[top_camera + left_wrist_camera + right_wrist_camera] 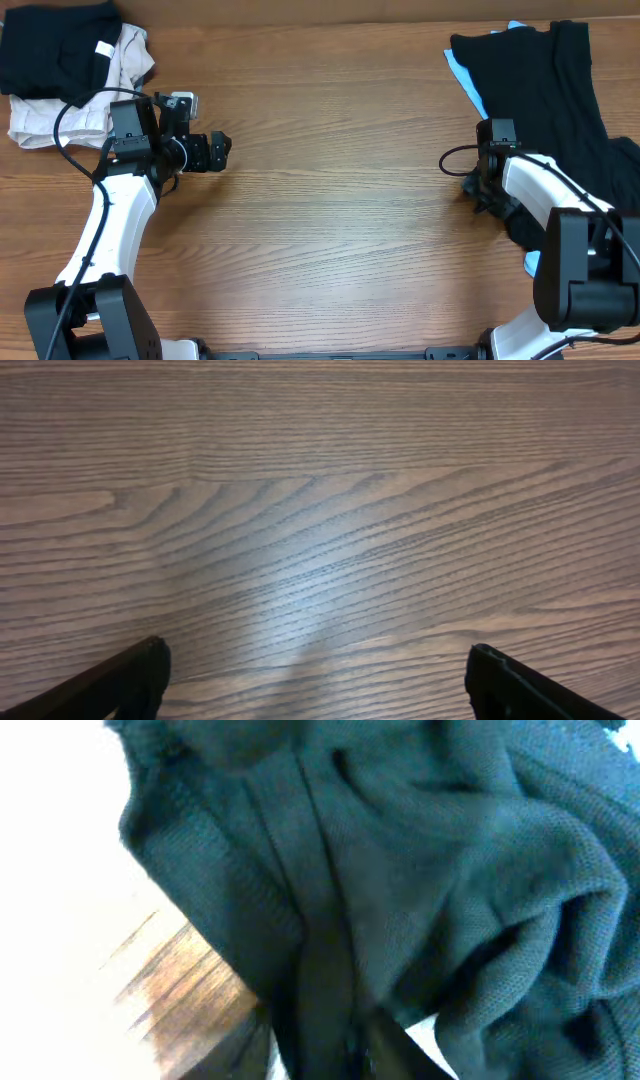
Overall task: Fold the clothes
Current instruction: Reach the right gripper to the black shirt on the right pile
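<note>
A large black shirt [545, 90] lies crumpled at the table's far right, over a light-blue T-shirt [458, 66] that peeks out at its left edge. My right gripper [495, 128] sits at the black shirt's near-left edge. In the right wrist view, black shirt fabric [400, 870] fills the frame, and a ridge of it runs down between the dark fingers of the right gripper [335, 1045], which is closing on it. My left gripper [220, 150] hovers over bare wood at the left, open, with nothing between the wide-apart fingertips [140, 670].
At the far left corner lies a pile of a black garment [50, 45] with a white tag on top of a cream garment [40, 125]. The wooden table [340, 180] stretches between the two arms.
</note>
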Controlling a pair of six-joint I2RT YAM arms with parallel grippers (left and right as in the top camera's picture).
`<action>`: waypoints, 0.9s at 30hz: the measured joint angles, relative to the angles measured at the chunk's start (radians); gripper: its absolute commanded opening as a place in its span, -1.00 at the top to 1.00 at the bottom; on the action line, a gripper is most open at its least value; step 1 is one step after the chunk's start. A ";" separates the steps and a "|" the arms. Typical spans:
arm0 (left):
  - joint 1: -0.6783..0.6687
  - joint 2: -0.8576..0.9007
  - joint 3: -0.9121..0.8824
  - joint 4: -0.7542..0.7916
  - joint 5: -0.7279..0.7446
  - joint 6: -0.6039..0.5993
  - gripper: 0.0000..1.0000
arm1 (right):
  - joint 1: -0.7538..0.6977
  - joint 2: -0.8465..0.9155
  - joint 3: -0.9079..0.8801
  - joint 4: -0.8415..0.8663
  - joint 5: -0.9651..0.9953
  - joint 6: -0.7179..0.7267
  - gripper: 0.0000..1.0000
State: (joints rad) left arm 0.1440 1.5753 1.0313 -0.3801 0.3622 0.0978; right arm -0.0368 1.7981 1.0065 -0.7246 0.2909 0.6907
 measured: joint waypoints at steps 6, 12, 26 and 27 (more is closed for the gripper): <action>0.000 0.000 0.000 0.023 -0.019 -0.022 0.07 | -0.001 0.000 0.003 -0.030 0.008 -0.010 0.92; 0.000 0.000 0.029 0.029 -0.026 -0.059 0.92 | -0.001 0.000 0.099 -0.235 -0.026 -0.047 0.92; 0.000 0.000 0.274 -0.042 -0.046 -0.100 0.92 | 0.073 -0.165 0.830 -0.599 -0.317 -0.317 0.92; 0.001 0.000 0.286 -0.050 -0.046 -0.100 0.92 | 0.106 -0.167 0.874 -0.618 -0.327 -0.330 0.92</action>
State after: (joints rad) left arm 0.1452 1.5757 1.3174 -0.4301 0.3161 -0.0017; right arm 0.0692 1.6314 1.8805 -1.3422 -0.0360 0.3607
